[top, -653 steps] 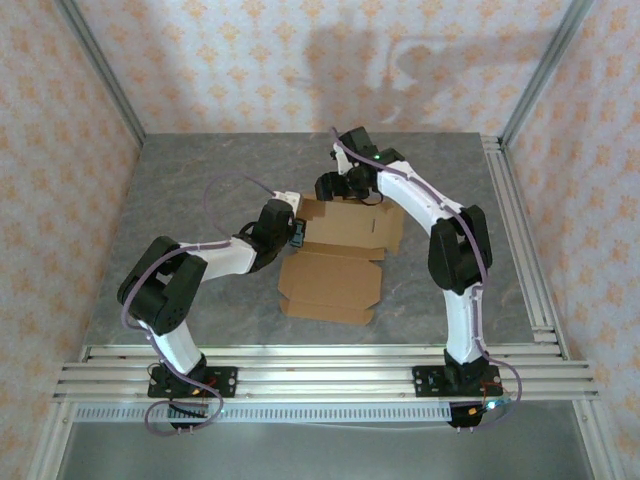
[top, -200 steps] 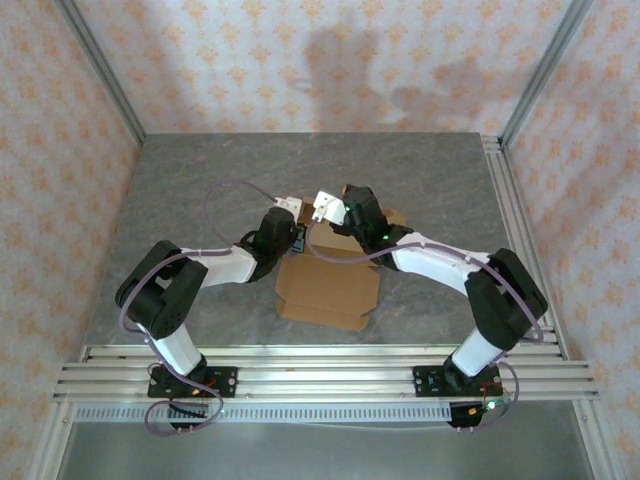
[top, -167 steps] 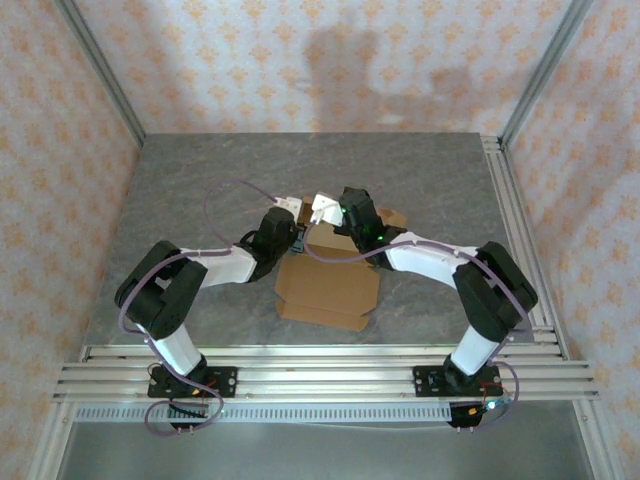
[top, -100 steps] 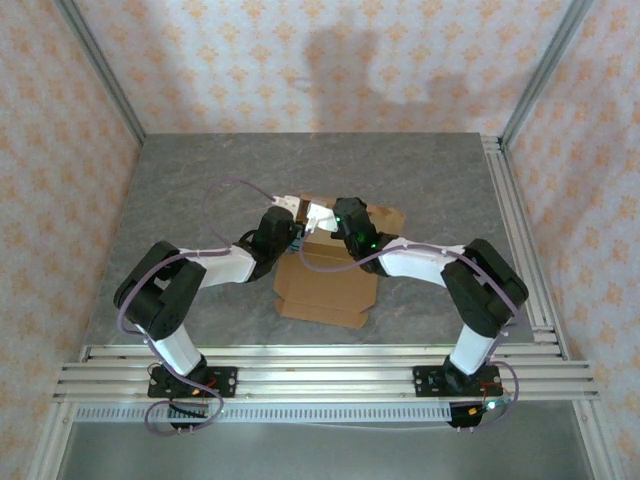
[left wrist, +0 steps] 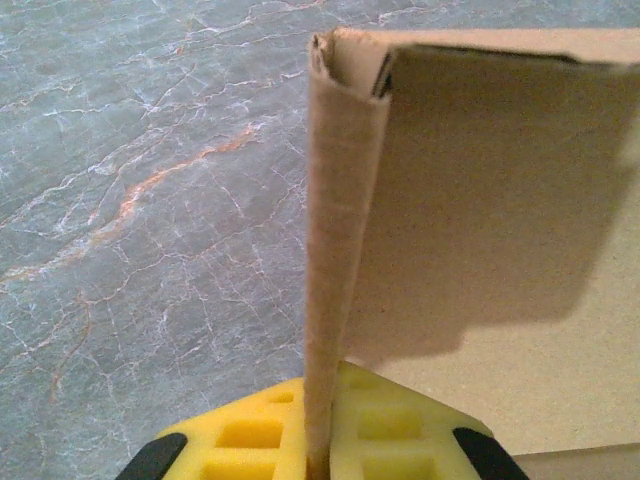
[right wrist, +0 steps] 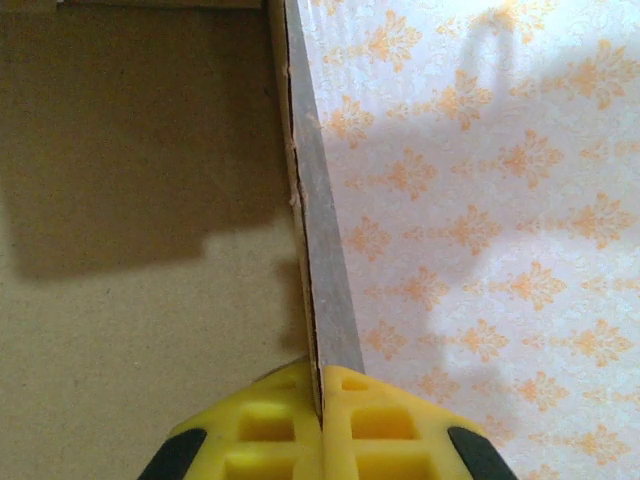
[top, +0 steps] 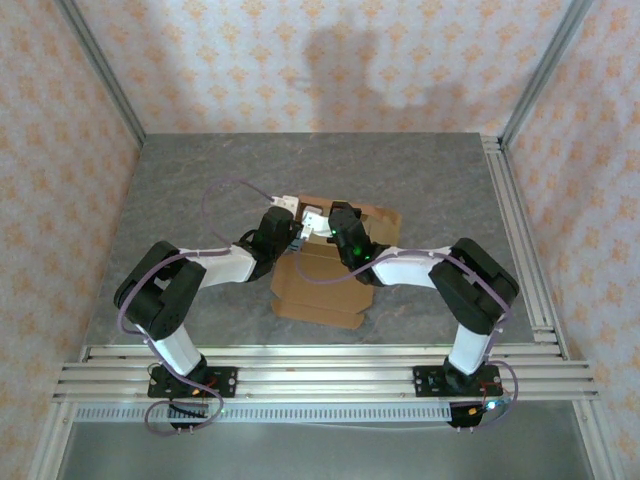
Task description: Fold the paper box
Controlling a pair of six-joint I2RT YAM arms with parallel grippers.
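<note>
Roughly halfway, I judge: the paper box (top: 325,290) lies on the tabletop (top: 200,180). The left fingers (left wrist: 250,436) and right fingers (right wrist: 262,418) each pinch a raised wall. Nearer than both, the lid panel lies flat, unfolded.

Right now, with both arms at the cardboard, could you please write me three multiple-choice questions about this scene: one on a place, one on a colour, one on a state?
1. Where on the table does the paper box lie?
A. near the middle, between the two arms
B. in the far left corner
C. at the right edge

2. What colour are the fingers of the left gripper?
A. red
B. yellow
C. blue

3. How is the right gripper?
A. open, above the box
B. shut on an edge of the box
C. shut on nothing

Answers:
1 A: the top view shows the box mid-table with an arm at each side.
2 B: the left wrist view shows yellow fingers.
3 B: in the right wrist view a cardboard edge runs down between its closed fingers.
</note>
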